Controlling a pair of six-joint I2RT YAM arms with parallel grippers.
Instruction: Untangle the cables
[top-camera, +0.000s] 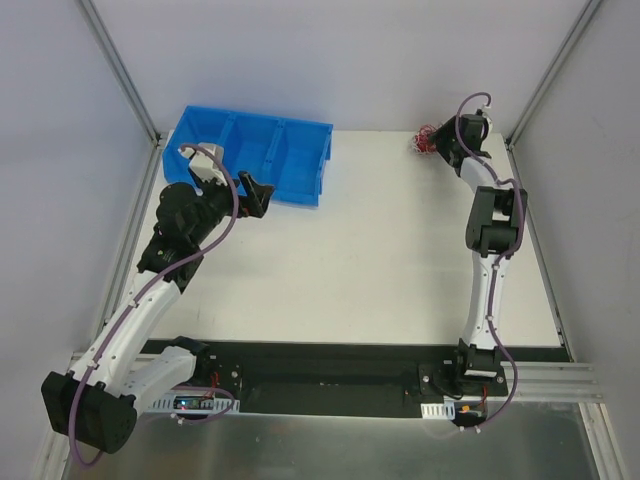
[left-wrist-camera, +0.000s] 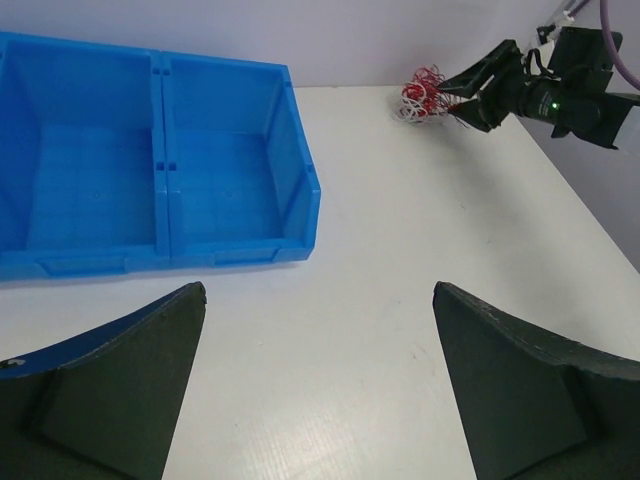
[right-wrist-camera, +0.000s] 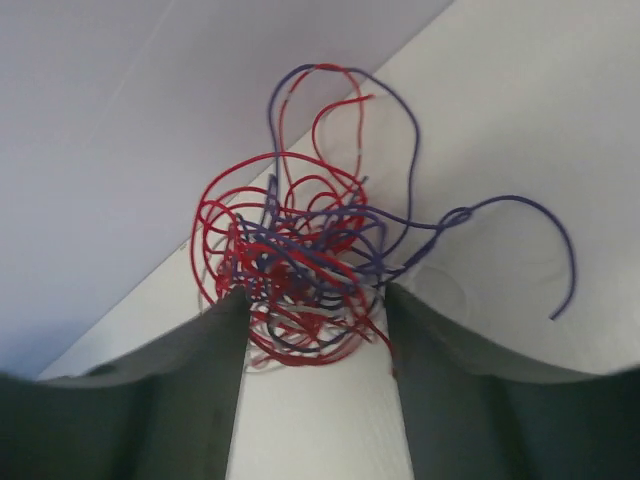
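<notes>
Right hand (right-wrist-camera: 315, 295), jaws apart, straddles the cables (right-wrist-camera: 300, 230) in the upper-right corner of the counter (top-camera: 380, 260); left hand (left-wrist-camera: 318, 290), wide open and empty, sits well apart.

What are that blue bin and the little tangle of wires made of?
The blue bin looks like moulded plastic: uniform colour, soft sheen, thin walls. The cables look like thin wire in smooth coloured insulation, probably plastic; they hold springy loops, but no core shows.
</notes>
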